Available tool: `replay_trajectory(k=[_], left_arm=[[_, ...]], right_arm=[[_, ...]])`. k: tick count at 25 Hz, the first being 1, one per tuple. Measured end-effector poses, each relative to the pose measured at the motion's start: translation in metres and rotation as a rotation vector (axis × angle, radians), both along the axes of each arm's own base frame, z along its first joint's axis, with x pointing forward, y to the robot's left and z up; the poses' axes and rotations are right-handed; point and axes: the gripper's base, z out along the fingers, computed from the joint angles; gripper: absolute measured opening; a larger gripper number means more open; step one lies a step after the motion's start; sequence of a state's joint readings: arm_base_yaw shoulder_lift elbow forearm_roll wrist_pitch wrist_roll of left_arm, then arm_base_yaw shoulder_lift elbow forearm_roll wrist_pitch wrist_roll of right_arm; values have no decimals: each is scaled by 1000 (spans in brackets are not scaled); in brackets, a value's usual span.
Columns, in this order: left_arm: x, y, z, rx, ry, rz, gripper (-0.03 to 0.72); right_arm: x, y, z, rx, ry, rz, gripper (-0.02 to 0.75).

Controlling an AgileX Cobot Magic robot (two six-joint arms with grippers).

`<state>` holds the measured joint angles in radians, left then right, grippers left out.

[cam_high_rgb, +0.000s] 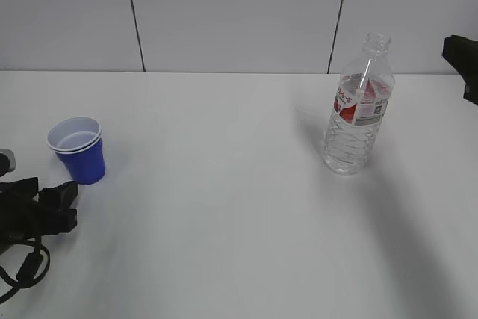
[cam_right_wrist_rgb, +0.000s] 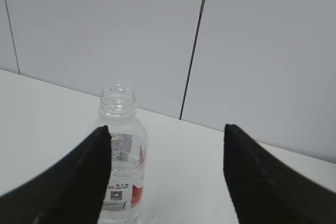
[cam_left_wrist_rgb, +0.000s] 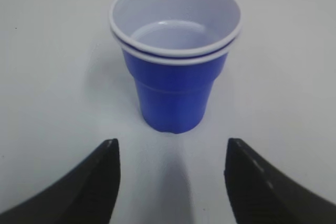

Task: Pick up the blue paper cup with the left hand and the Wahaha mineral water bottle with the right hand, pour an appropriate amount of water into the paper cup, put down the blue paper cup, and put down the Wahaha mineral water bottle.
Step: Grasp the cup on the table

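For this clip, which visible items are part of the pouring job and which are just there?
Part of the job:
- blue paper cup, upright on the table, empty-handed left gripper open just short of it
- Wahaha mineral water bottle, upright, uncapped, not held
- right gripper, open, to the right of the bottle

Just there:
- white table
- panelled wall

Blue paper cup (cam_high_rgb: 78, 151) and uncapped Wahaha bottle (cam_high_rgb: 358, 110) stand upright, well apart
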<state>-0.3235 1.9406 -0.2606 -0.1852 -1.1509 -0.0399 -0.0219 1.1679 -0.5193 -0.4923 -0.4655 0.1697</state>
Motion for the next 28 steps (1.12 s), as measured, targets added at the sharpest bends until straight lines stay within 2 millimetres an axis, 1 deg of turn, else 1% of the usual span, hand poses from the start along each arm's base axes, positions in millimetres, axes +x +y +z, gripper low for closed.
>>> replay_trajectory(k=[3, 7, 8, 10, 16, 23, 28], left_arm=[[0, -1, 0, 0, 1, -11, 500], [6, -4, 2, -7, -19, -23, 618], [8, -5, 2, -9, -26, -23, 640], [12, -6, 0, -8, -24, -23, 659], [24, -10, -14, -2, -6, -20, 666], [37, -10, -30, 5, 11, 31, 659], [39, -10, -37, 10, 26, 40, 652]], right_arm=[[0, 0, 0, 6, 1, -1, 503], [0, 0, 0, 10, 2, -1, 503], [0, 0, 0, 10, 1, -1, 503], [0, 0, 1, 11, -5, 2, 503], [0, 2, 4, 20, -42, 19, 503], [0, 2, 5, 21, -47, 22, 503], [0, 2, 5, 22, -50, 22, 503]])
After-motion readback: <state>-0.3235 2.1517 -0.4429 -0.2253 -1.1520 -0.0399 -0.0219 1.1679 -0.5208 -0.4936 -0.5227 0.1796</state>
